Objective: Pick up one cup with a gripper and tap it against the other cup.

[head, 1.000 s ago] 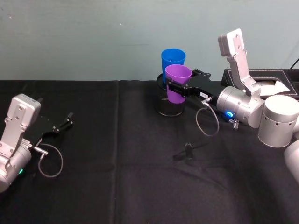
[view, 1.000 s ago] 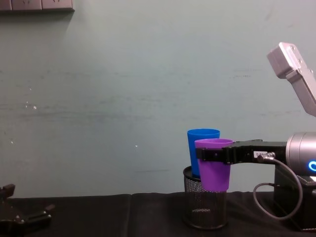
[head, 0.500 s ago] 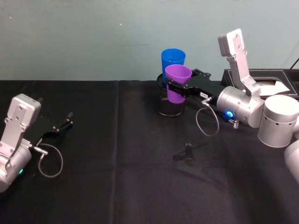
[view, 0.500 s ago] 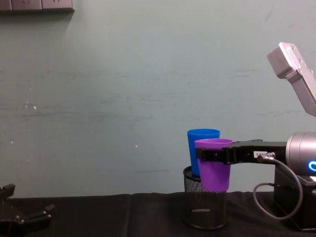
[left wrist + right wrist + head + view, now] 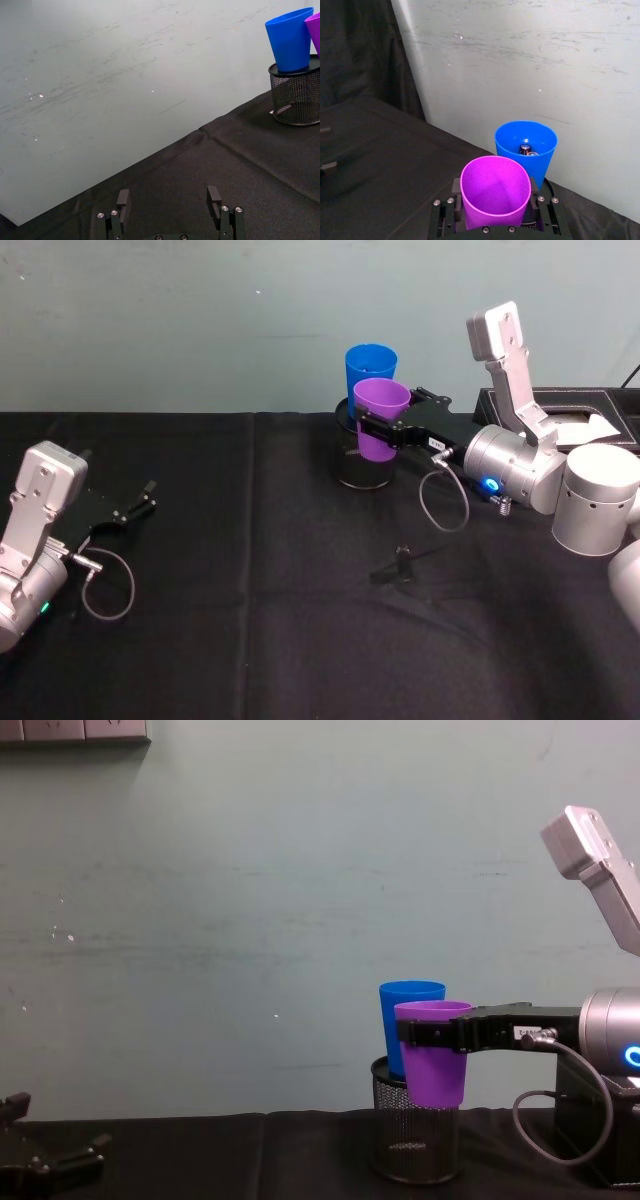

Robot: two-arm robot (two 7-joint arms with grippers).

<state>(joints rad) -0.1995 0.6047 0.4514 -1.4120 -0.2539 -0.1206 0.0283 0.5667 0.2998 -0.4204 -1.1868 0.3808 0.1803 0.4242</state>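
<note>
The purple cup [image 5: 381, 412] hangs above the table with my right gripper [image 5: 376, 431] shut on its sides, one black finger on each side. It hangs upright just in front of the blue cup [image 5: 370, 365], which stands on a black mesh pen holder [image 5: 362, 468]. From the chest, the purple cup [image 5: 434, 1065] overlaps the blue cup [image 5: 409, 1005]; whether they touch cannot be told. In the right wrist view the purple cup [image 5: 494, 191] sits close before the blue cup [image 5: 525, 135], which holds small dark items. My left gripper [image 5: 134, 508] rests open at the far left.
A black box [image 5: 556, 406] with white paper stands at the back right beside the right arm. On the black cloth [image 5: 300, 620] in front of the holder lies a small black clip [image 5: 403, 561]. The wall runs close behind the cups.
The left gripper's fingers have not moved. The right gripper and the purple cup have stayed where they were.
</note>
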